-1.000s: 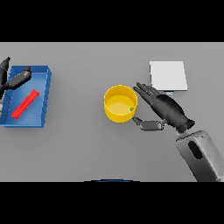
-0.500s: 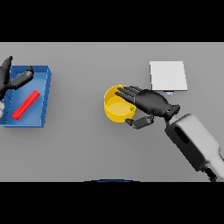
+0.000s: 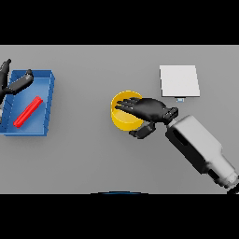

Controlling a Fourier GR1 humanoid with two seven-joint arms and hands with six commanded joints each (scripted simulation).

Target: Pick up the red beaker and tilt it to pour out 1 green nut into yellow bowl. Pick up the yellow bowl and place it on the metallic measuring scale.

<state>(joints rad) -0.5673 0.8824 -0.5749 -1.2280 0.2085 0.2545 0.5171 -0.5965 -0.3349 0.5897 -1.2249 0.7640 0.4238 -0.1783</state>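
The yellow bowl (image 3: 122, 113) stands near the table's middle. My right hand (image 3: 151, 109) lies over its right half: the straight fingers reach left across the rim and the thumb (image 3: 142, 132) sits outside the wall at the lower right. The hand covers much of the bowl's inside, and no green nut shows. The red beaker (image 3: 28, 112) lies on its side in the blue tray (image 3: 46, 103) at far left. My left hand (image 3: 14, 84) hangs open over the tray's far left corner, apart from the beaker. The flat metallic scale (image 3: 179, 80) lies behind and to the right of the bowl.
The blue tray's walls enclose the beaker at the table's left edge. A small tab (image 3: 180, 99) sticks out from the scale's near edge, just beyond my right wrist.
My right hand has moved left from beside the bowl to over it, and its fingers now cross the rim. The left hand, beaker and bowl have stayed put.
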